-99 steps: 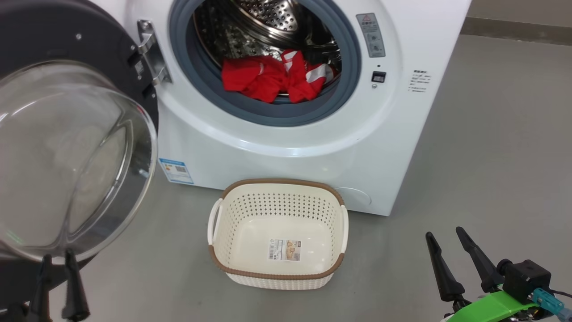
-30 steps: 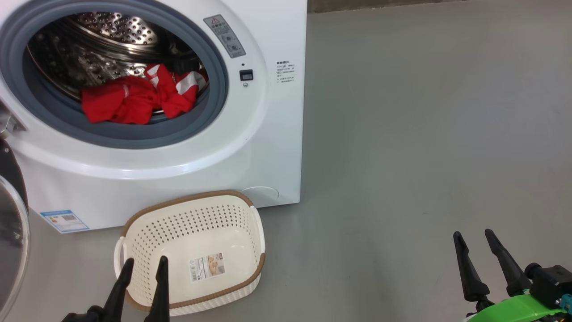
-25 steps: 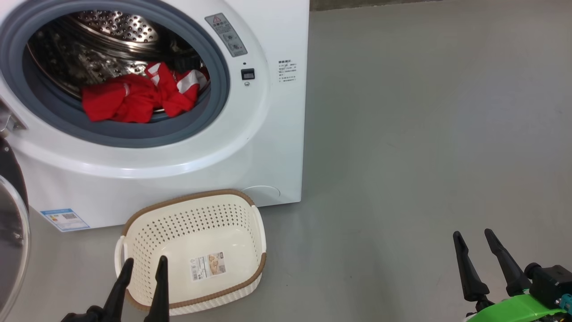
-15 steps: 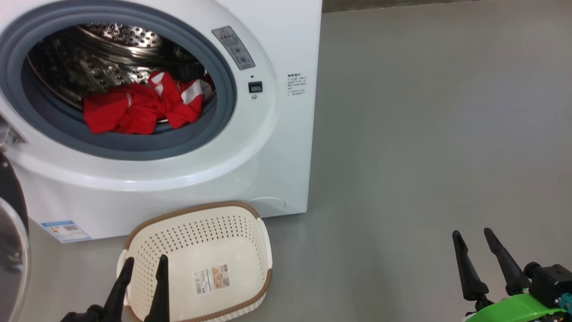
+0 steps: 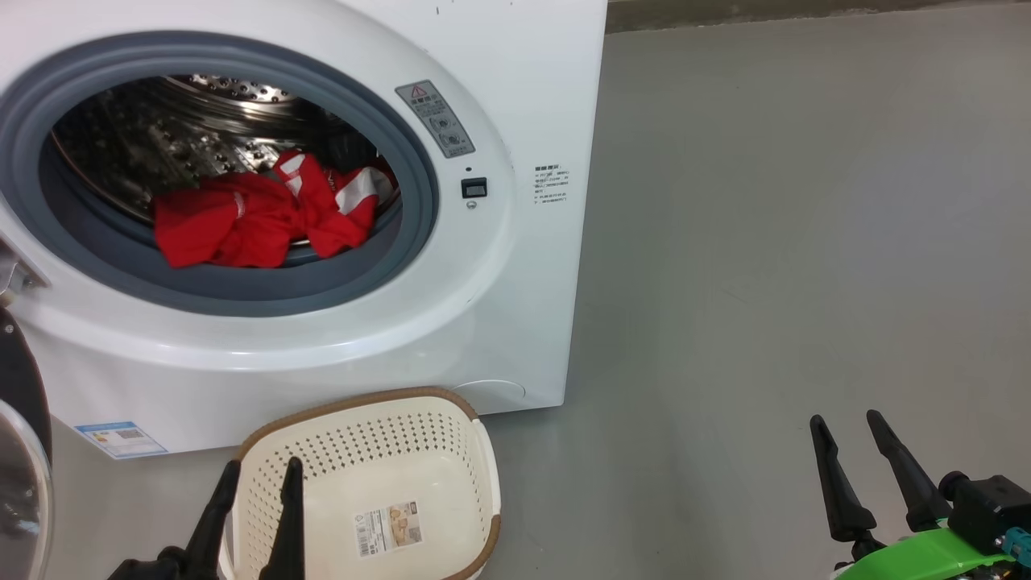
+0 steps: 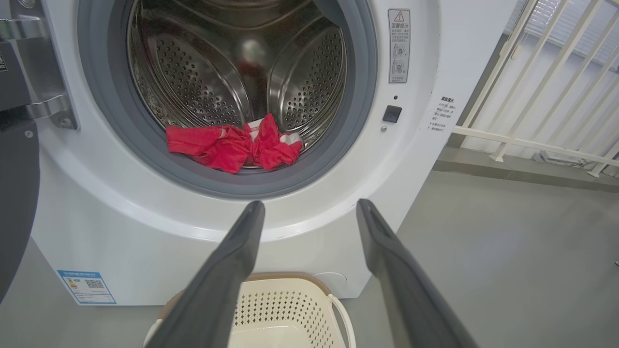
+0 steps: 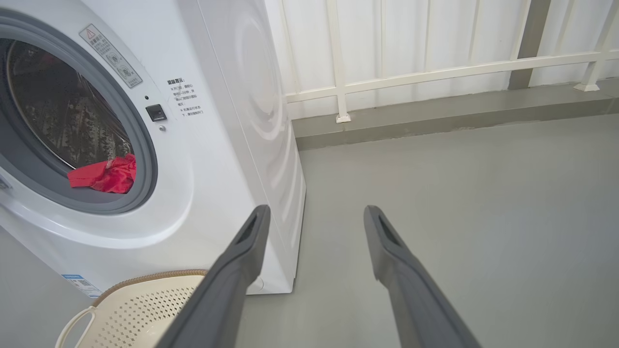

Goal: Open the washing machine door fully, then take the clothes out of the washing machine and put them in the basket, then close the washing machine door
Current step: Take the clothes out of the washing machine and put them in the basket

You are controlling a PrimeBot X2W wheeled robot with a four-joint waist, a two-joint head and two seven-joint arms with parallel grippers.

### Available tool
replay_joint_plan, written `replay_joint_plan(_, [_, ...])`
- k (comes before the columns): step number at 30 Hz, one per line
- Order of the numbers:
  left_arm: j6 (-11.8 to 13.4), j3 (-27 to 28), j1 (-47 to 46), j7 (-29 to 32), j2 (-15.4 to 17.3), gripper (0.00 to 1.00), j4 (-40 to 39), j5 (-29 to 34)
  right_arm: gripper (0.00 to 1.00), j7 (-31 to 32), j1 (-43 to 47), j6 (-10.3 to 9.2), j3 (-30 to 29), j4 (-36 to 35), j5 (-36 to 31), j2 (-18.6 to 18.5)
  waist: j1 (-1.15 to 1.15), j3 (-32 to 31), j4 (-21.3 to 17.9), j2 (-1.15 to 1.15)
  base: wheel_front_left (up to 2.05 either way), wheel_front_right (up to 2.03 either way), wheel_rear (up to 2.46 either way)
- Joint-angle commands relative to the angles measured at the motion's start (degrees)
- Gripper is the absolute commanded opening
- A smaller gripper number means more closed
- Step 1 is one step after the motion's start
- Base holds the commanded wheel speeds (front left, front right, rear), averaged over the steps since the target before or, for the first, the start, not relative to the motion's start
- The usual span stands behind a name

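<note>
Left gripper spread and empty over the basket, clothes bunched at the near lip inside the washing machine; risk: fingers catch the grey gasket or pinch one layer, dropping fabric beside the basket.

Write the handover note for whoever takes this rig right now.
The left hand is open and empty, above the near edge of the basket.
The right hand is open and empty, high over the floor to the right.
The door is swung open at left.
The clothes lie inside the washing machine, near its opening.
The basket is empty, on the floor before the machine.
Done: door opened.
Left: clothes into basket, door closed.
</note>
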Motion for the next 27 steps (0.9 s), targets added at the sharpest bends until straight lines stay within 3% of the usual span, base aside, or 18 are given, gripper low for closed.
replay_joint_plan(1, [-0.32, 1.67, -2.06, -0.29, 0.6, 1.0, -1.33, 0.4, 1.0, -0.69, -1.87, 0.01, 1.59, -1.45, -0.61, -1.16, 0.0, -0.02, 0.0, 0.0, 0.0, 0.0, 0.0])
replay_joint_plan(15, [-0.32, 2.2, -7.14, -0.29, 0.34, 1.0, 2.51, 2.08, 1.0, -0.69, -3.9, 0.01, 2.23, -1.94, -0.23, -1.11, 0.0, 4.09, -0.63, 0.0, 0.0, 0.0, 0.0])
replay_joint_plan(27, [-0.3, 3.7, -27.63, -0.29, 1.22, 1.0, 19.07, 6.41, 1.0, -0.69, -8.57, 0.01, 2.75, -2.67, 0.55, -0.24, 0.0, 14.07, -2.61, 0.0, 0.0, 0.0, 0.0])
